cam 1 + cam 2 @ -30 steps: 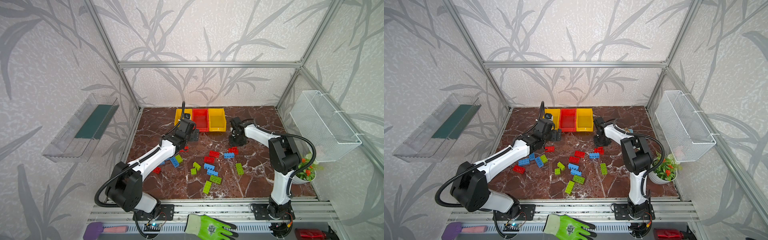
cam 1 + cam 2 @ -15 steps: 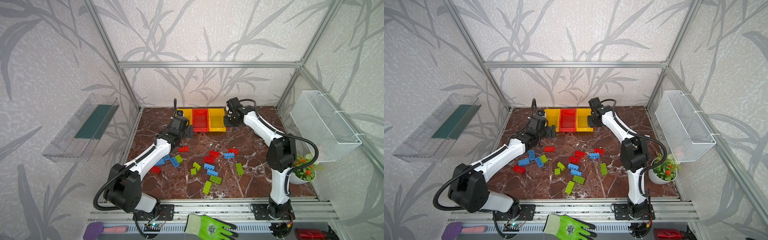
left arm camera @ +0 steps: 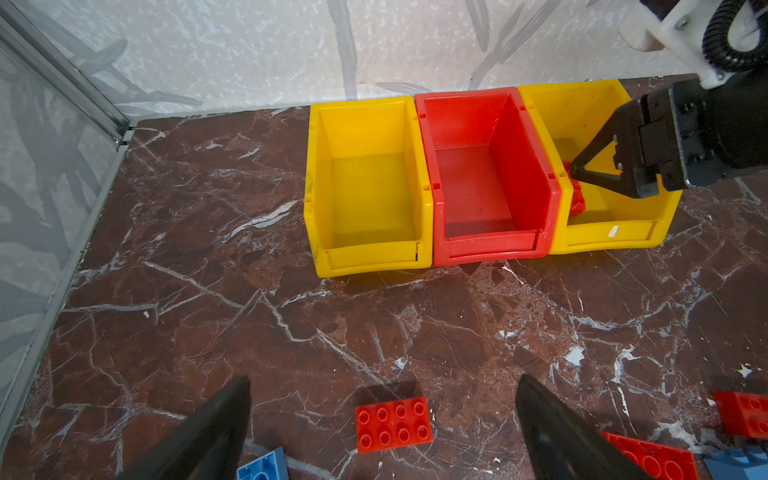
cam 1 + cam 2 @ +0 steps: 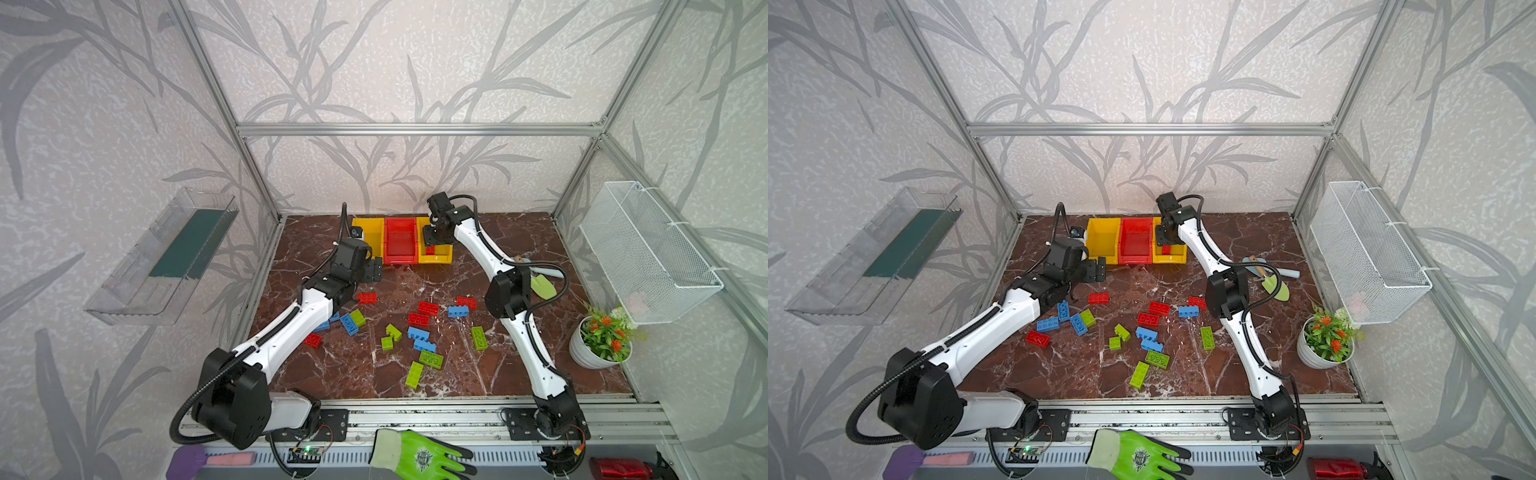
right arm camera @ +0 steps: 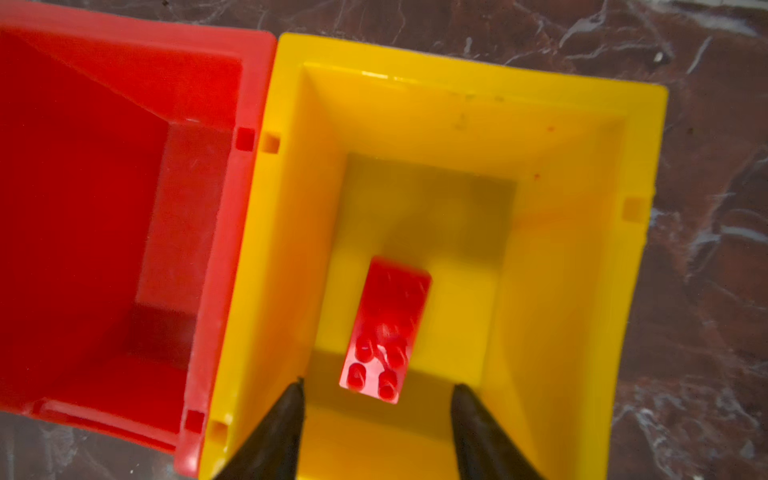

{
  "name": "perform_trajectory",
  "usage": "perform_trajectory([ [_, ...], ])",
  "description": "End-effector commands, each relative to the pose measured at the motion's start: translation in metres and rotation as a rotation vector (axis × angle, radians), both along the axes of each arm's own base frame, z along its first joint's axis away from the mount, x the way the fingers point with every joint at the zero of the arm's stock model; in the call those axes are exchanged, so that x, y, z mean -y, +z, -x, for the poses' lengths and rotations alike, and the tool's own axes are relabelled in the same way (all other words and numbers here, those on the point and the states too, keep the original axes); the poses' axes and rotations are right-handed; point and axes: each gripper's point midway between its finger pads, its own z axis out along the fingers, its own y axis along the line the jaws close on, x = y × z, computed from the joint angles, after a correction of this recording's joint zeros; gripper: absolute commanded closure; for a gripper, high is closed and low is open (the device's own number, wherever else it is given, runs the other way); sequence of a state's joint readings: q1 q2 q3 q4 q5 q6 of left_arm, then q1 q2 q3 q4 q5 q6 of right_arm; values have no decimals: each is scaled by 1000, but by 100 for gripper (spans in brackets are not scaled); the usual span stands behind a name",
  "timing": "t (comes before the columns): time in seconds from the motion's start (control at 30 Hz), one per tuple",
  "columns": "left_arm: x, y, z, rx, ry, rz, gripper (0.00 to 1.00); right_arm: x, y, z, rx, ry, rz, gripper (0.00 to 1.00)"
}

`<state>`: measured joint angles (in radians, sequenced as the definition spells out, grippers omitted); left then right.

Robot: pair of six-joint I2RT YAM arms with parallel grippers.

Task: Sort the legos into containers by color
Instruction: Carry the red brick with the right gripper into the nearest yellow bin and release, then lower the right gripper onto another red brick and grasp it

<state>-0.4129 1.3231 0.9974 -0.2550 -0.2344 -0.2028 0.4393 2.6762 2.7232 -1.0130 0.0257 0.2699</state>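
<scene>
Hovering right claw (image 5: 377, 386) spread above red brick (image 5: 386, 328) inside yellow bin (image 5: 582, 249); left claw (image 3: 383, 379) spread.

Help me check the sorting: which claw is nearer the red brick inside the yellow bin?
Right. The right claw hangs open directly above that brick in the bin; the left claw is outside it, over the table in front.

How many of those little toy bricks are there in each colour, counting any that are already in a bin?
Red bricks: 6 (5 loose, 1 inside the yellow bin at the right end of the row)
Blue bricks: 6
Green bricks: 6
Total: 18
</scene>
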Motion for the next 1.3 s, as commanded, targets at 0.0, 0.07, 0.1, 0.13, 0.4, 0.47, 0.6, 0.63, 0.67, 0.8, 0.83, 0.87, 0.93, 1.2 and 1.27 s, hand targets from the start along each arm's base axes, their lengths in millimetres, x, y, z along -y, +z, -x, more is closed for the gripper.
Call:
perform_trajectory([
  [0.0, -8, -4, 9, -13, 5, -15, 1, 5, 33, 14, -4, 9, 9, 32],
  [0.07, -6, -5, 10, -16, 3, 4, 1, 8, 45, 24, -6, 17, 16, 29],
  [0.1, -5, -5, 9, -16, 2, 14, 1, 10, 50, 29, -8, 19, 26, 28],
  [0.13, -2, -7, 9, -17, -3, 26, 1, 14, 58, 37, -9, 14, 43, 27],
  [0.4, 41, -14, 6, -46, -152, 140, 1, 65, 51, 127, -125, -86, 150, 17],
  [0.47, 59, -16, 10, -54, -201, 144, 1, 77, 38, 152, -147, -113, 143, 11],
  [0.6, 96, -20, 19, -89, -296, 109, 1, 92, 15, 191, -203, -148, 129, 6],
  [0.63, 106, -21, 23, -97, -322, 104, 1, 95, 9, 199, -222, -159, 125, 6],
  [0.67, 116, -21, 26, -105, -347, 102, 1, 97, 4, 204, -233, -168, 120, 6],
  [0.8, 145, -22, 38, -135, -414, 132, 1, 103, -15, 215, -261, -202, 126, 5],
  [0.83, 149, -23, 40, -142, -422, 139, 1, 103, -19, 217, -269, -207, 124, 6],
  [0.87, 152, -24, 42, -148, -425, 145, 1, 104, -23, 218, -281, -221, 124, 5],
  [0.93, 154, -24, 43, -147, -427, 140, 1, 106, -31, 220, -300, -239, 134, 5],
  [1.2, 150, -20, 45, -141, -408, 130, 1, 100, -47, 219, -314, -239, 110, 6],
  [1.27, 149, -20, 45, -141, -404, 125, 1, 100, -50, 217, -317, -248, 103, 7],
])
